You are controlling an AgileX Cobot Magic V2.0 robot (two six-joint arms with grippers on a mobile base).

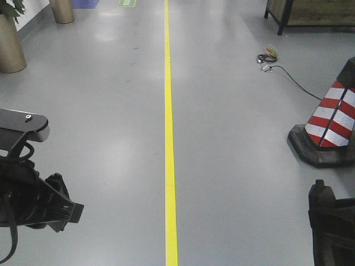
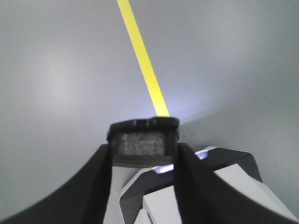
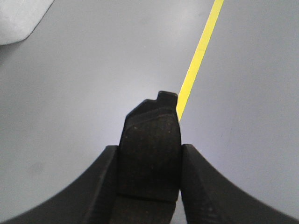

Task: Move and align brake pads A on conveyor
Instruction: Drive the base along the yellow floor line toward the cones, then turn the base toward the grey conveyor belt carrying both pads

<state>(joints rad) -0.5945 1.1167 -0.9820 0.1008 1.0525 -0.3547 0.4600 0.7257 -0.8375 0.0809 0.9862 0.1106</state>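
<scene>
1. Two dark pads are all you can see of the task's things, one in each gripper; no belt shows in any view.
2. At far left, two tan planters [image 1: 11, 47] stand by the wall.
3. Your left gripper [image 2: 144, 154] is closed on a brake pad [image 2: 143, 142], seen end-on, held above the grey floor [image 1: 100, 111].
4. A yellow floor line [image 1: 170, 133] runs up the middle.
5. Your right gripper [image 3: 148, 168] clamps a second brake pad [image 3: 150, 149], its flat face toward the wrist camera.
6. At right, a red-and-white traffic cone [image 1: 328, 119] stands near a black cable [image 1: 294, 77]; a dark-framed piece of furniture [image 1: 310, 14] sits at top right.
</scene>
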